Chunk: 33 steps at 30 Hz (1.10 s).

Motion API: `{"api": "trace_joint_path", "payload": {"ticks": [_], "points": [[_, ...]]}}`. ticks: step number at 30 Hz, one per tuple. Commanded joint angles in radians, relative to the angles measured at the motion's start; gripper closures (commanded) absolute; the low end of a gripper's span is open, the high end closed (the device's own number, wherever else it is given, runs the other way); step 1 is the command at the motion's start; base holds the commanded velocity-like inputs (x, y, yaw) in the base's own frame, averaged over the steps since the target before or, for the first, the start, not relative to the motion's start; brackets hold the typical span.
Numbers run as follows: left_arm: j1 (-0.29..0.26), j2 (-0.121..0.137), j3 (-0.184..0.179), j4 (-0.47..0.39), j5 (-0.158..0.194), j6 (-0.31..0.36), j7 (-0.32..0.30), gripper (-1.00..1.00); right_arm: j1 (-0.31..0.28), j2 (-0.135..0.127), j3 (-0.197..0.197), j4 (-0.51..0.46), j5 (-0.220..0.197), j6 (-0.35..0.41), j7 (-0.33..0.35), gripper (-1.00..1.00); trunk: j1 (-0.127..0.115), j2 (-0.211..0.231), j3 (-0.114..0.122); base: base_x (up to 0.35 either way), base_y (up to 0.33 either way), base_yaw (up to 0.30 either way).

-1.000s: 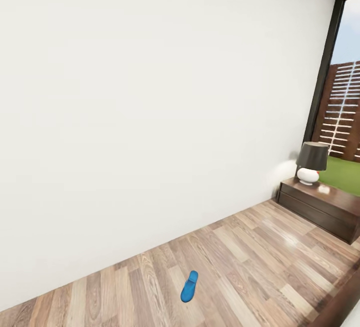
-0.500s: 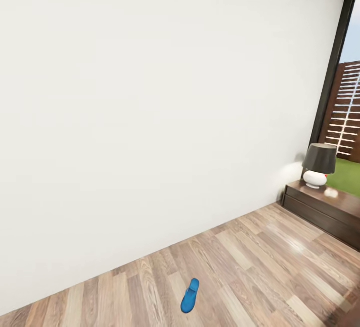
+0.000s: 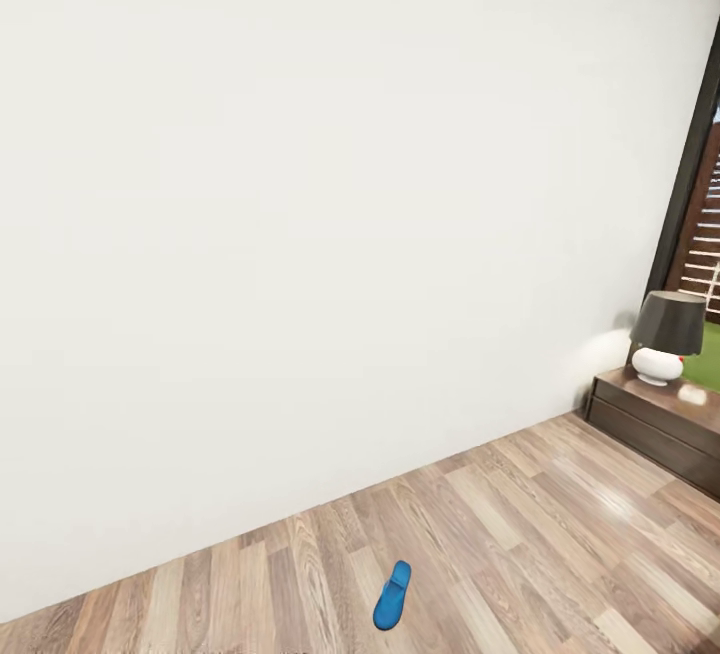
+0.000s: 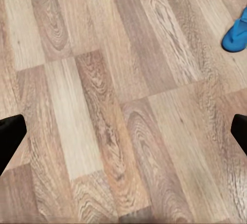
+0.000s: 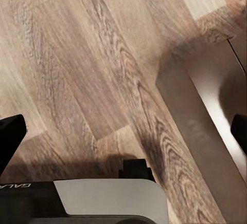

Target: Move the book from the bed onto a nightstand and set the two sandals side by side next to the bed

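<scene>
One bright blue sandal (image 3: 393,597) lies flat on the wood-plank floor (image 3: 520,534) near the white wall, low in the head view. The same sandal (image 4: 236,31) shows at the edge of the left wrist view, well off to one side of my left gripper (image 4: 123,136). That gripper is open, hanging over bare planks with nothing between its fingers. My right gripper (image 5: 123,131) is also open and holds nothing, above the floor beside a greyish-brown glossy wooden board (image 5: 206,111). A dark brown nightstand (image 3: 660,419) stands at the far right against the wall. The book is out of view.
A lamp (image 3: 667,334) with a white base and dark shade stands on the nightstand. A dark window frame (image 3: 690,174) rises behind it. The plain white wall (image 3: 300,234) runs close along the floor's far side. My own base (image 5: 103,198) shows in the right wrist view.
The whole head picture has shifted: nightstand, lamp and window slid toward the right edge and the sandal slightly right, so the camera has turned. The sandal itself lies as before.
</scene>
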<state>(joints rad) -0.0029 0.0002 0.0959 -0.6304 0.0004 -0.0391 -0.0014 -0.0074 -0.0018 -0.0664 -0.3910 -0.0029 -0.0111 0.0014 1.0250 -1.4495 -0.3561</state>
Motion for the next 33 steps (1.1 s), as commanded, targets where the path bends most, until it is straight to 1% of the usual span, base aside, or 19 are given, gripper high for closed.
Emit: {"api": "trace_joint_path", "payload": {"ticks": [1, 7, 11, 16, 22, 28, 33], "points": [[0.000, 0.000, 0.001, 0.000, 0.000, -0.002, 0.000, -1.00, 0.000, 0.000, -0.003, 0.000, 0.000, -0.001, 0.000, -1.00, 0.000, -0.001, -0.001, 0.000, 0.000, 0.274], [0.000, 0.000, 0.001, 0.000, 0.000, -0.002, 0.000, -1.00, 0.000, 0.000, -0.003, 0.000, 0.000, -0.001, 0.000, -1.00, 0.000, -0.001, -0.001, 0.011, -0.002, 0.278], [0.000, 0.000, 0.002, 0.000, 0.000, -0.002, 0.000, -1.00, 0.000, 0.000, -0.003, 0.000, 0.000, -0.001, 0.000, -1.00, 0.000, -0.001, -0.001, 0.144, -0.097, 0.201], [0.000, 0.000, 0.002, 0.000, 0.000, -0.002, 0.000, -1.00, 0.000, 0.000, -0.003, 0.000, 0.000, -0.001, 0.000, -1.00, 0.000, -0.001, -0.001, 0.186, -0.119, 0.034], [0.000, 0.000, 0.002, 0.000, 0.000, -0.002, 0.000, -1.00, 0.000, 0.000, -0.003, 0.000, 0.000, -0.001, 0.000, -1.00, 0.000, -0.001, -0.001, 0.046, -0.020, 0.003], [0.000, 0.002, 0.004, 0.000, 0.000, -0.002, 0.000, -1.00, 0.000, 0.000, -0.003, 0.000, 0.000, -0.001, 0.000, -1.00, 0.000, -0.001, -0.001, 0.201, -0.066, 0.000], [0.000, 0.000, 0.003, 0.000, 0.000, -0.002, 0.000, -1.00, 0.000, 0.000, -0.003, 0.000, 0.000, -0.001, 0.000, -1.00, 0.000, -0.001, -0.001, 0.088, -0.011, 0.000]]}}
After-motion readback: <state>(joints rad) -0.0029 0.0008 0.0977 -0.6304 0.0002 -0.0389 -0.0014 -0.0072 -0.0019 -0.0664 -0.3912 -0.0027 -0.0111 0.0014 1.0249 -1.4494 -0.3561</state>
